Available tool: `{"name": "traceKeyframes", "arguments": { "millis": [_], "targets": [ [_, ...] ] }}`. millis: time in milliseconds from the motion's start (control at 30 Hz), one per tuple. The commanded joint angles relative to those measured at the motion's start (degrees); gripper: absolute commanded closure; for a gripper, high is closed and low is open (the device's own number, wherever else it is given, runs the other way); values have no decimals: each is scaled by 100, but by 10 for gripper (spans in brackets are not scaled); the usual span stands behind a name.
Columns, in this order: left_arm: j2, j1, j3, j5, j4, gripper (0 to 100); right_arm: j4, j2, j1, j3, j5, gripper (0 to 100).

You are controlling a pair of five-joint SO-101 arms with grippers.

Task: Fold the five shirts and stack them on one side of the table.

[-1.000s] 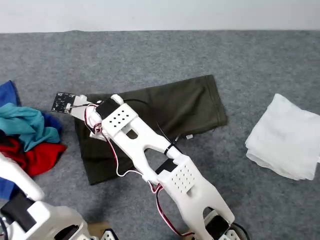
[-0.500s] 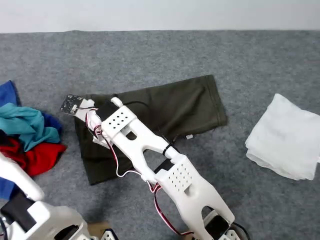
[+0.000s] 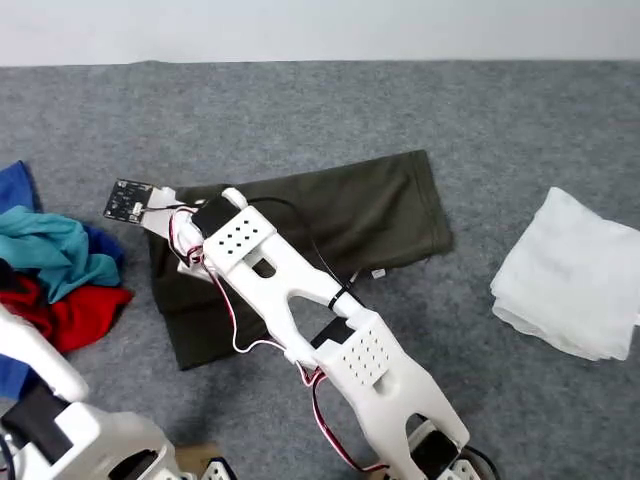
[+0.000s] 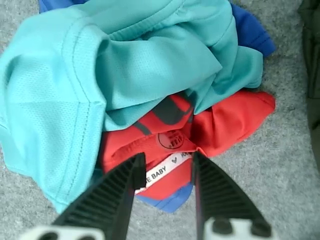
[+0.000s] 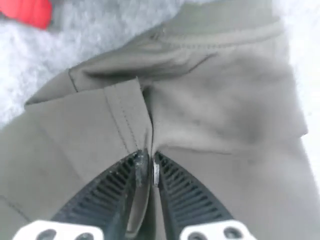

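Since one shirt already lay folded, progress: early by my reckoning, with one of five done, one in hand and three waiting.
Green shirt [image 3: 340, 220]: spread flat across the middle of the table [image 3: 300, 110], its end nearest the heap lying under my right wrist; laid open so an edge could be drawn over the rest.
Right gripper [image 5: 146, 167]: jaws almost together, pinching a raised ridge of the green shirt's cloth beside a stitched hem; placed there, I judged, to lift that edge and carry it across for a fold.
Left gripper [image 4: 167, 159]: jaws apart with nothing between them, hanging above the unfolded heap; I judged it parked clear of the fold and ready for the next pick.
Teal shirt [image 4: 100, 65]: crumpled on top of the heap at my left side of the table.
Red shirt [image 4: 225, 120]: bunched under the teal shirt, neck label showing.
Blue shirt [image 4: 250, 35]: lowest in the heap, showing at its edges.
White shirt [image 3: 570, 275]: folded, at my right side of the table, well apart from the green shirt; I took it for the start of the stack.
Risk: my pinch was narrow, so I judged the cloth could slip or drag unevenly.
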Motion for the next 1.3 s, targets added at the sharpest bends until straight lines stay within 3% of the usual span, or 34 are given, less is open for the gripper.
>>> {"name": "traceKeyframes", "arguments": {
  "millis": [0,167,267,433,733,1000,1267],
  "targets": [
    [-229,62,-22,9,-114,845,-409,-426,-22,-264,141,987],
    [-229,62,-22,9,-114,845,-585,-4,154,-281,237,983],
    [-229,62,-22,9,-114,845,-514,145,268,-281,193,927],
    [-229,62,-22,9,-114,845,-251,-180,382,-290,-387,861],
    [-229,70,-22,9,-114,845,1297,-875,409,-290,-484,861],
    [-229,316,-22,9,-114,845,2360,-875,215,-255,-1354,861],
    [-229,369,-22,9,-114,845,1508,-251,154,-281,-1398,860]
  ]
}}
